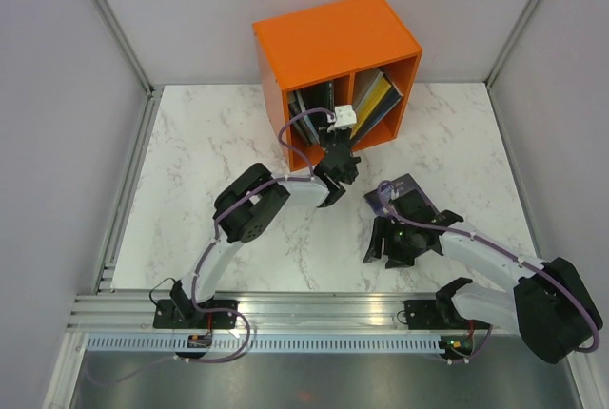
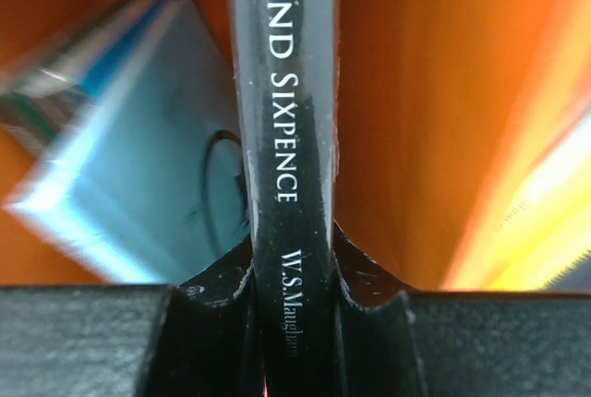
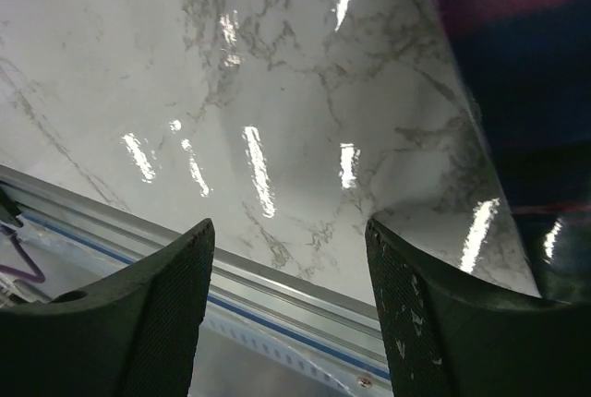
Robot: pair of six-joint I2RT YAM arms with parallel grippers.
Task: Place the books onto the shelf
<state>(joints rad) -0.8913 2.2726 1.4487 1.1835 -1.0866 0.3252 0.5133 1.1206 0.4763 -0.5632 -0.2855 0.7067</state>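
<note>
The orange shelf (image 1: 333, 33) stands at the back of the marble table. My left gripper (image 1: 335, 143) is at its left compartment, shut on the spine of a dark navy book (image 2: 286, 138) that stands upright between the jaws (image 2: 291, 240). A light blue book (image 2: 120, 194) leans just left of it, and more books (image 1: 312, 105) show in that compartment. Yellow and blue books (image 1: 373, 97) lean in the right compartment. My right gripper (image 1: 392, 249) (image 3: 288, 231) is open and empty, low over the table. A purple-galaxy book (image 1: 404, 185) (image 3: 517, 92) lies flat beside it.
An aluminium rail (image 1: 314, 309) (image 3: 277, 286) runs along the near edge, just past the right fingertips. Grey enclosure walls (image 1: 57, 143) close in the marble table (image 1: 209, 162) on the left, right and back. The orange divider (image 2: 416, 92) is just right of the held book.
</note>
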